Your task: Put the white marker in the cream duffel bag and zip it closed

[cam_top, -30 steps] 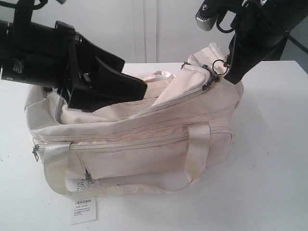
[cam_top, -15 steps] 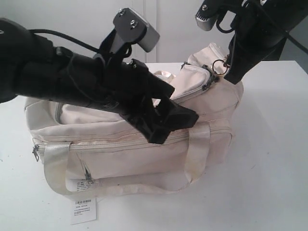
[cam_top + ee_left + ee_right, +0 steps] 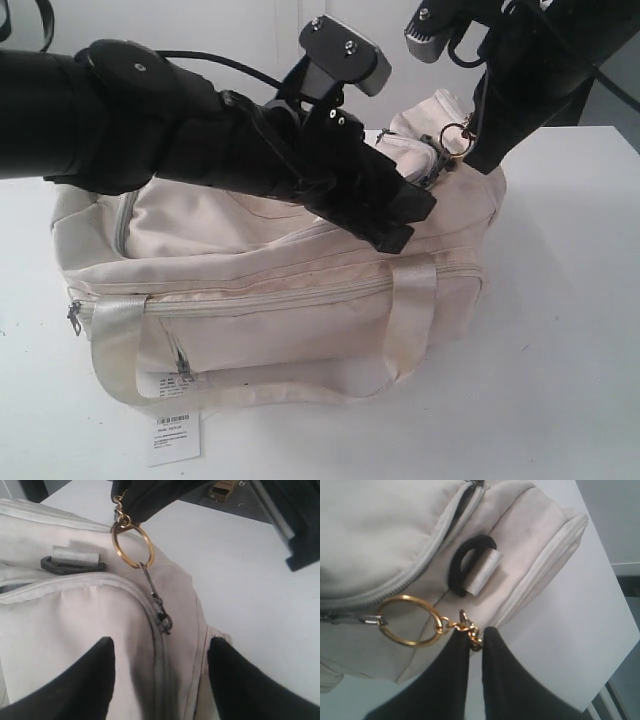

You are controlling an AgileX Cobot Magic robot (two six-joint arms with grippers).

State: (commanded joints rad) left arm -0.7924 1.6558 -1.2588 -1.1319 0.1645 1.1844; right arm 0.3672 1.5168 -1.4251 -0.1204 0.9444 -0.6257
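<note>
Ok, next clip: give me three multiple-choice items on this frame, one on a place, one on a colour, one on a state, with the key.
1. Where does the white barcode tag lie?
A) on the table, camera side of the cream duffel bag
B) on top of the bag
C) inside the front pocket

2. What colour is the ring on the zip pull?
A) black
B) gold
C) red

3. How is the right pincer?
A) wide open over the table
B) shut on a handle
C) shut on the ring's small chain

Key: 1 A, the tag lies flat on the tabletop; 2 B, both wrist views show it gold; 3 C, it is closed on the chain links.
</note>
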